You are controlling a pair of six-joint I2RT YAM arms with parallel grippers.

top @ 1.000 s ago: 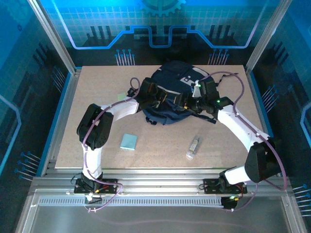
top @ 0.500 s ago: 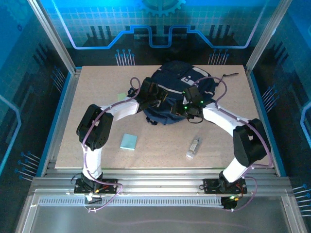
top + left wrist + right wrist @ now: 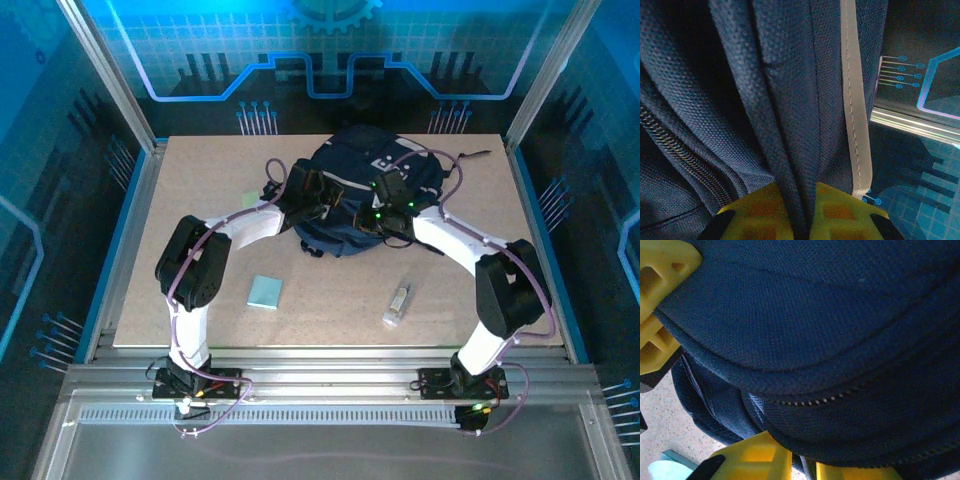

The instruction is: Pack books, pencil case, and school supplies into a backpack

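Backpack [image 3: 345,160] fabric sits pinched in left end effector [image 3: 800,220], right end effector [image 3: 804,467].

The left arm [image 3: 190,270] and right arm [image 3: 505,295] share white links, black joint housings, looping purple cables [image 3: 168,288], green wrist lights [image 3: 379,212] and yellow recessed claw fingers [image 3: 840,212].

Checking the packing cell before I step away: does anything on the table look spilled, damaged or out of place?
Nothing spilled or damaged. The backpack lies bunched where the left gripper and right gripper pinch its fabric. The teal pad, clear tube and green block lie loose outside it.
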